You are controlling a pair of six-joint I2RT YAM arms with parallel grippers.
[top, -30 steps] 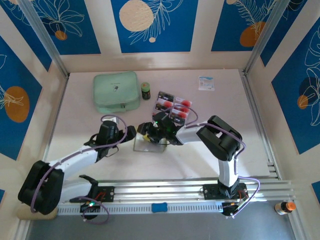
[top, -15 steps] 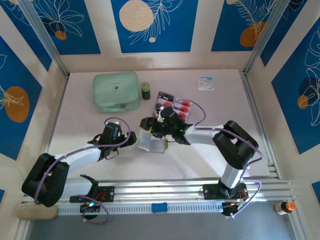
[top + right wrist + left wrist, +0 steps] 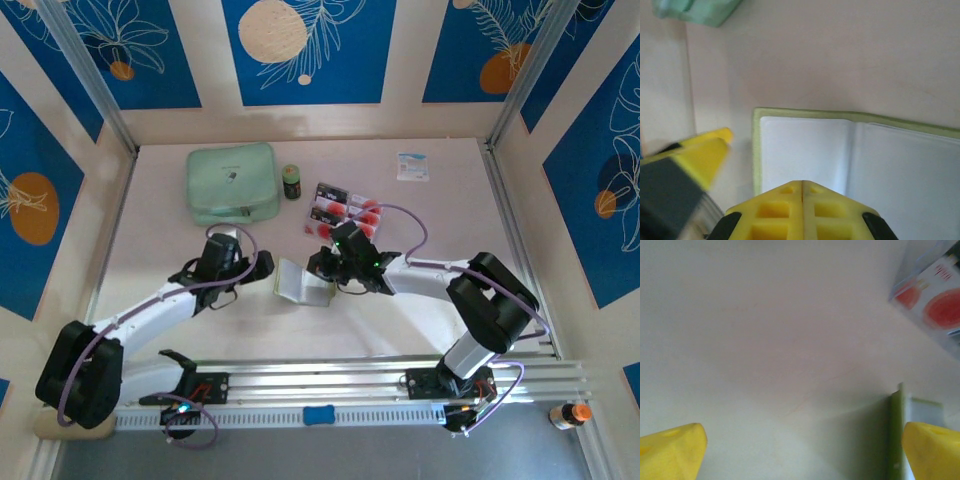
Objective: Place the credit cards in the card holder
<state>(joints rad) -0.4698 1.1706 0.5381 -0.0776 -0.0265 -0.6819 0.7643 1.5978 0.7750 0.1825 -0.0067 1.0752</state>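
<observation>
The olive card holder (image 3: pixel 300 282) lay open mid-desk, pale sleeves up; red-circled white credit cards (image 3: pixel 345 208) lay nearer the far edge.

Bright, even light covers the top view, and the worktop (image 3: pixel 450 220) carries only faint, soft shadows. Both wrist views are blurred; in the left one, the credit cards (image 3: pixel 940 307) at upper right look smeared.

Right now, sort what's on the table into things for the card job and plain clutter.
For the job: white red-circled credit cards; open olive-green fold-over card holder.
Lying about: large mint-green zip case; small dark bottle; small white packet.
</observation>
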